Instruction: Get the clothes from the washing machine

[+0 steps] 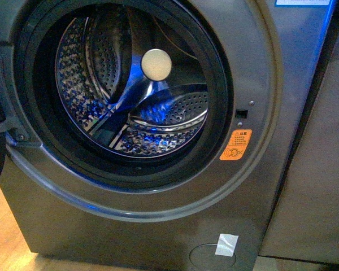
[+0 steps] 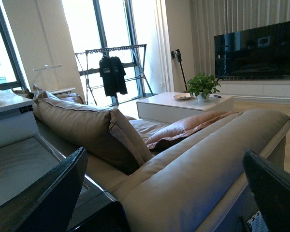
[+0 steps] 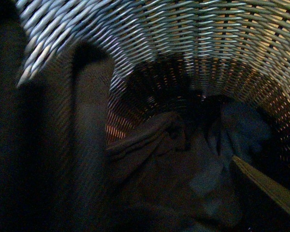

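Two tools show only in their own wrist views, and neither arm appears in the front view. There the washing machine [image 1: 282,101] stands with its round mouth uncovered and the steel drum [image 1: 101,73] bare inside its black gasket [image 1: 217,84]. An orange sticker [image 1: 235,145] sits beside the mouth, and a white label [image 1: 226,244] lies low by the round cap. The left tool [image 2: 165,152] is spread wide with nothing in it; its dark fingers [image 2: 48,198] frame a beige sofa [image 2: 193,164], with a low white bench [image 2: 174,106] and a potted plant [image 2: 202,86] well beyond. The right tool [image 3: 159,159] reaches into a dim wicker basket [image 3: 208,38], apparently parted and gripping nothing. The dark clothes [image 3: 183,179] lie crumpled at the basket's bottom.
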You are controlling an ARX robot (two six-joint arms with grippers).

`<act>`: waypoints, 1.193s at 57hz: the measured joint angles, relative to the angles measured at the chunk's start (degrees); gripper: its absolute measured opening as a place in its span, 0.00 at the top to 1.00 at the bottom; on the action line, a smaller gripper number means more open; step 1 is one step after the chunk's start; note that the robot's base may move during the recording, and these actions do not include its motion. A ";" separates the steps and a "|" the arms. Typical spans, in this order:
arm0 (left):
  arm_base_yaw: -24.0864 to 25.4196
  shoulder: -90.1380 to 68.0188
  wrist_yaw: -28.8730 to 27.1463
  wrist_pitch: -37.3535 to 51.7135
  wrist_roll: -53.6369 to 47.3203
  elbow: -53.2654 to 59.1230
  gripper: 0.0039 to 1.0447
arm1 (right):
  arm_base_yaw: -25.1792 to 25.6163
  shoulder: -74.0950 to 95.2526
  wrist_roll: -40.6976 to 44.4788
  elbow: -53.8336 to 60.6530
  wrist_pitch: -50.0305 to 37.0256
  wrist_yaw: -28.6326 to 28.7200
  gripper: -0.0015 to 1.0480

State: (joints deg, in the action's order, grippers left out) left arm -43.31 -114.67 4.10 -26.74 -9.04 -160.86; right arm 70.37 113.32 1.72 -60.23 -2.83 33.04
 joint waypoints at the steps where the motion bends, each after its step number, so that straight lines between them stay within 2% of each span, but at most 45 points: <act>1: 0.00 0.00 -0.02 0.00 0.00 -0.02 0.06 | -0.04 -0.09 0.00 -0.02 0.13 0.00 0.19; 5: 0.00 0.02 -0.04 0.00 0.00 -0.11 0.06 | -0.20 -0.74 -0.02 -0.46 0.70 0.42 0.08; 7: 0.00 0.02 -0.02 0.00 0.00 -0.11 0.06 | -0.31 -1.20 -0.07 -0.76 1.01 0.68 0.05; 11: 0.00 0.02 0.00 0.00 0.00 -0.11 0.06 | -0.52 -3.41 0.17 -1.29 0.85 1.38 0.08; 17: 0.00 0.02 0.00 0.00 0.00 -0.20 0.06 | -1.42 -11.74 5.40 -1.31 -6.08 1.95 0.07; 22: 0.00 0.02 0.00 0.00 0.00 -0.20 0.06 | -1.84 -17.44 4.79 -1.64 -9.20 5.33 0.07; 28: 0.00 0.02 -0.02 0.00 0.00 -0.20 0.06 | -2.45 -24.68 -0.04 -1.53 -14.60 8.70 0.07; 35: 0.00 0.02 0.00 0.00 0.00 -0.20 0.06 | -3.56 -33.24 -6.60 0.20 -21.55 10.12 0.07; 45: 0.00 0.02 0.00 0.00 0.00 -0.20 0.06 | -8.72 -48.35 -18.38 6.84 -29.31 11.67 0.07; 50: 0.00 0.02 -0.02 0.00 0.00 -0.20 0.06 | -16.09 -59.65 -25.11 14.29 -29.70 10.19 0.07; 54: 0.00 0.02 0.00 0.00 0.00 -0.20 0.06 | -25.46 -68.76 -26.23 21.55 -26.40 4.94 0.07; 58: 0.00 0.02 0.00 0.00 0.00 -0.20 0.06 | -39.71 -78.40 -22.23 30.75 -23.91 -4.92 0.07; 61: 0.00 0.02 -0.02 0.00 0.00 -0.20 0.06 | -52.89 -85.37 -18.73 38.97 -24.20 -15.54 0.07; 64: 0.00 0.02 0.00 0.00 0.00 -0.20 0.06 | -60.06 -87.97 -17.05 43.15 -23.93 -22.03 0.07; 68: 0.00 0.02 0.00 0.00 0.00 -0.22 0.06 | -67.91 -90.49 -10.53 45.51 -12.57 -30.88 0.19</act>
State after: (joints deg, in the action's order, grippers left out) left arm -43.31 -114.65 4.10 -26.74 -9.04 -161.07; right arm 2.46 22.83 -8.82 -14.72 -15.40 2.15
